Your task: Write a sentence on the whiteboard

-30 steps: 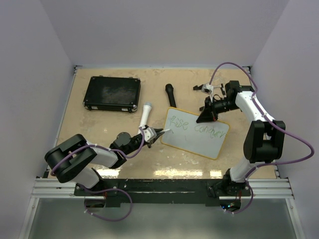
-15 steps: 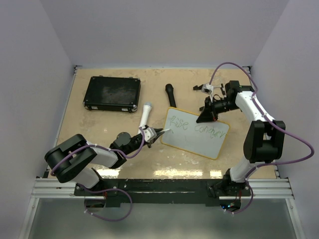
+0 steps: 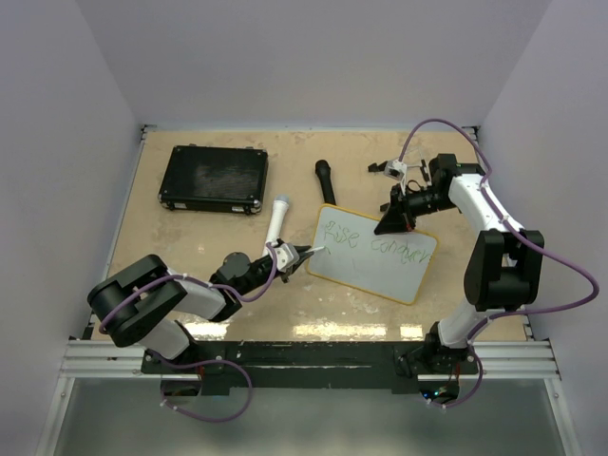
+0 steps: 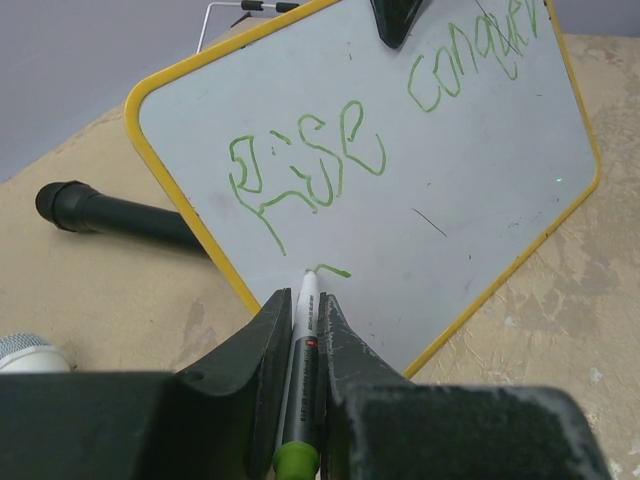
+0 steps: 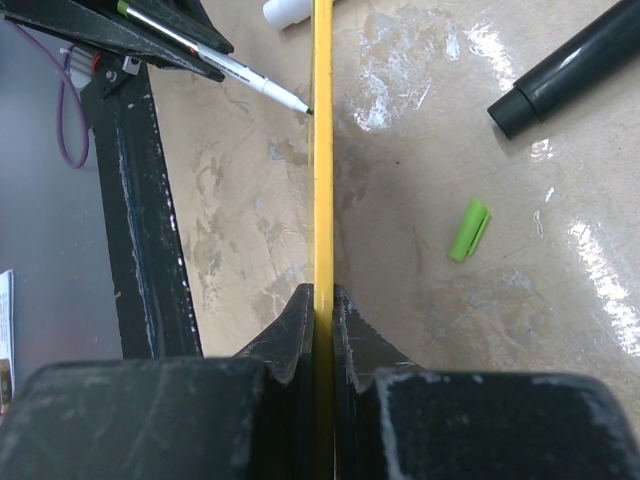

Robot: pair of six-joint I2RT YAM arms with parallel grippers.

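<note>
The whiteboard (image 3: pixel 375 255), white with a yellow rim, lies tilted at the table's middle. It also shows in the left wrist view (image 4: pixel 450 170) and edge-on in the right wrist view (image 5: pixel 322 150). The sentence (image 3: pixel 366 240) reads "Rise conquer" in green (image 4: pixel 330 165), with a short green stroke below it. My left gripper (image 3: pixel 296 256) is shut on a green marker (image 4: pixel 303 350) whose tip touches the board's near-left part. My right gripper (image 3: pixel 391 224) is shut on the board's far edge (image 5: pixel 322 300).
A black case (image 3: pixel 214 178) lies at the far left. A white-headed microphone (image 3: pixel 277 218) and a black cylinder (image 3: pixel 326 180) lie near the board's left. A green marker cap (image 5: pixel 468 229) lies on the table. A small clip (image 3: pixel 388 169) sits at the back right.
</note>
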